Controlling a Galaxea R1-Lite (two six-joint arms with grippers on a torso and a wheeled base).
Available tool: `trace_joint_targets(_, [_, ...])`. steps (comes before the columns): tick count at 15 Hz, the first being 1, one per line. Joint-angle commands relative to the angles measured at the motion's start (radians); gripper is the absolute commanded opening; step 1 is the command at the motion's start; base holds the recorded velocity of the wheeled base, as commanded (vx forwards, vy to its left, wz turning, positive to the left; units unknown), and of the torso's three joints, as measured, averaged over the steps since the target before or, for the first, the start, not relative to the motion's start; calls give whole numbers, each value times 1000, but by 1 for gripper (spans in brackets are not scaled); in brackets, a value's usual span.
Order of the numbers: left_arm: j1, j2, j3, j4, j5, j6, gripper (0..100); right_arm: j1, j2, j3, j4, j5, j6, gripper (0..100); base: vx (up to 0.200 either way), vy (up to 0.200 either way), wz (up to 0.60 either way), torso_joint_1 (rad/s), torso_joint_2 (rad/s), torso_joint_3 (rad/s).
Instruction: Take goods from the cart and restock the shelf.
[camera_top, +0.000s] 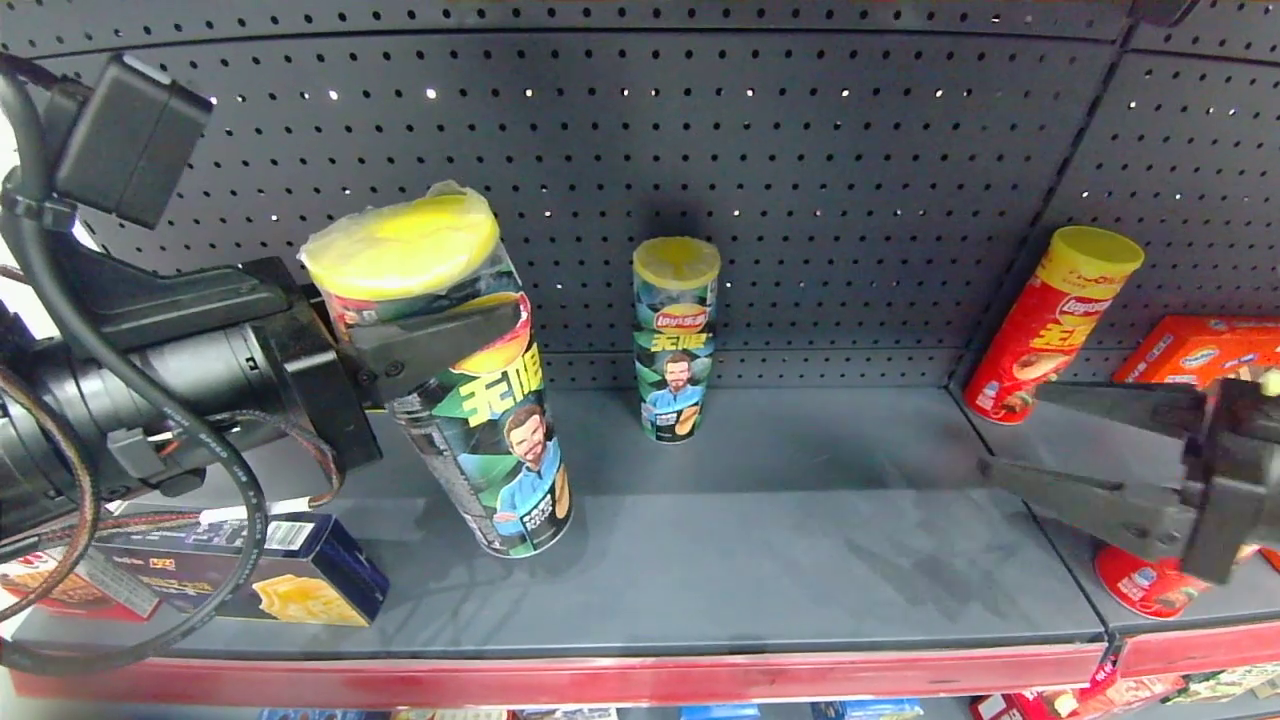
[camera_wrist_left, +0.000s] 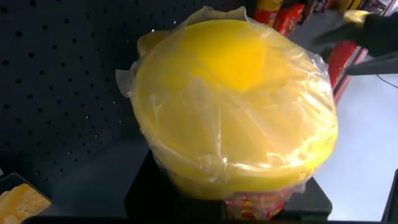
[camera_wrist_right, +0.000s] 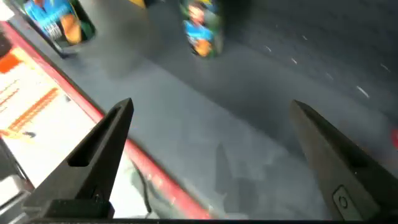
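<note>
Two green chip cans are on view. One can (camera_top: 500, 440) is tilted, clenched near its top by the left gripper (camera_top: 430, 335), whose far finger is hidden behind it; whether its base touches the shelf (camera_top: 780, 560) I cannot tell. The other can (camera_top: 676, 340) stands upright by the pegboard (camera_top: 800, 200). The right gripper (camera_top: 1012, 430) hangs with jaws spread, covering part of a standing red can (camera_top: 1140, 588).

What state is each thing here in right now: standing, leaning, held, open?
Near can, gripped, tilted, lid on.
Left gripper, shut on that can.
Back can, standing upright, lid on.
Red can, standing, lid on.
Blue box, lying flat.
Right gripper, open, empty.
</note>
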Motion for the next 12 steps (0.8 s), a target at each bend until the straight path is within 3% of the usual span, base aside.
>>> trace_joint_targets(1, [1,-8,8,-1,0,0,0,72,259,-98,-109,14,-5,100,0,0,0,0,0,0])
trace_joint_targets(6, [55,-79,48,2,-3,0,0,152,389,-179,-144,14,-16,100,0,0,0,0,0,0])
trace_joint_targets(9, [55,-94,77,2,-3,0,0,137,477,-223,-239,68,-16,100,0,0,0,0,0,0])
trace_joint_targets(12, [60,-95,62,0,0,-2,0,104,551,-265,-248,108,-27,100,0,0,0,0,0,0])
